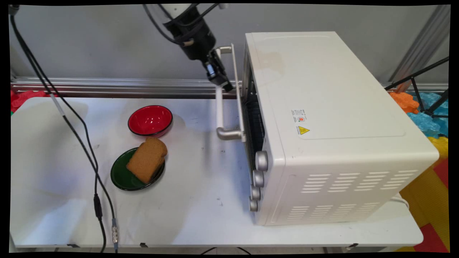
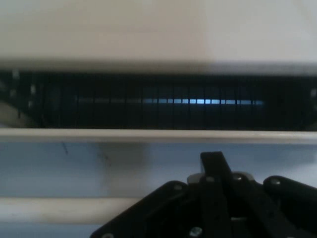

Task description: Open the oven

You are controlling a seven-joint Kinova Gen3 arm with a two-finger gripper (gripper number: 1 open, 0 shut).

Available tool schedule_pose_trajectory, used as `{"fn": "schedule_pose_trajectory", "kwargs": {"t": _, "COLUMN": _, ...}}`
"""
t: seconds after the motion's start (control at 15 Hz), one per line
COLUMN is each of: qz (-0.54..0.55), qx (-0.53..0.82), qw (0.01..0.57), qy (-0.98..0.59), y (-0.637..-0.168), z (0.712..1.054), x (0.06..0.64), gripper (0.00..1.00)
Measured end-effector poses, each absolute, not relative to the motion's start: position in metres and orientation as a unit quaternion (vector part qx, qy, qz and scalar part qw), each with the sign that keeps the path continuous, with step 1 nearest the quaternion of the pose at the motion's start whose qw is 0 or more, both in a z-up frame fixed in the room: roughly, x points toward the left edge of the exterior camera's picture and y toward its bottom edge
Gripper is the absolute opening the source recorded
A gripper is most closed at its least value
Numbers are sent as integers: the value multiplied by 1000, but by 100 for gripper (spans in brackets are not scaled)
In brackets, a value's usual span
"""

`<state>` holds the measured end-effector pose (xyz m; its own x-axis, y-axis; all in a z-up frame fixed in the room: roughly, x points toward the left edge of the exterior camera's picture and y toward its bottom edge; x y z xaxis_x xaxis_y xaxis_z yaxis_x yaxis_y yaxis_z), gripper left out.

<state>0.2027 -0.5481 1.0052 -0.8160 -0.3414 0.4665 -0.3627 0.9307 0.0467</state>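
Note:
My black gripper [image 1: 226, 85] reaches down from the upper left onto the handle [image 1: 219, 111] of the white toaster oven [image 1: 322, 107]. It looks shut, lying across the bar with its tips in the gap between handle and door [image 1: 239, 96]. The door stands slightly ajar at its top. In the hand view the gripper [image 2: 214, 161] rises over the pale handle bar [image 2: 59, 210] and the door panel [image 2: 148, 163]. Above them a dark slot shows the oven's inside.
A slice of brown bread [image 1: 147, 159] lies on a green plate [image 1: 122, 179] left of the oven, with a red bowl [image 1: 150, 120] just behind it. Several knobs [image 1: 261, 160] line the oven's front. Black cables [image 1: 89, 154] hang across the table's left part.

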Motion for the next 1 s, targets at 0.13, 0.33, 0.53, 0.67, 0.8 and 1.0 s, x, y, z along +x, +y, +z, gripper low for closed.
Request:
{"fn": "schedule_pose_trajectory", "kwargs": {"t": 0.13, "qz": 18, "qx": 190, "qw": 234, "qy": -953, "y": -544, "z": 1002, "x": 215, "gripper": 0}}
{"fn": "schedule_pose_trajectory", "kwargs": {"t": 0.33, "qz": 10, "qx": 198, "qw": 231, "qy": -953, "y": -537, "z": 996, "x": 231, "gripper": 0}}
{"fn": "schedule_pose_trajectory", "kwargs": {"t": 0.53, "qz": 1, "qx": 202, "qw": 233, "qy": -951, "y": -527, "z": 987, "x": 250, "gripper": 0}}
{"fn": "schedule_pose_trajectory", "kwargs": {"t": 0.67, "qz": -4, "qx": 200, "qw": 239, "qy": -950, "y": -522, "z": 978, "x": 263, "gripper": 0}}
{"fn": "schedule_pose_trajectory", "kwargs": {"t": 0.8, "qz": -3, "qx": 199, "qw": 245, "qy": -949, "y": -518, "z": 968, "x": 274, "gripper": 0}}
{"fn": "schedule_pose_trajectory", "kwargs": {"t": 1.0, "qz": 3, "qx": 196, "qw": 253, "qy": -948, "y": -516, "z": 954, "x": 286, "gripper": 0}}
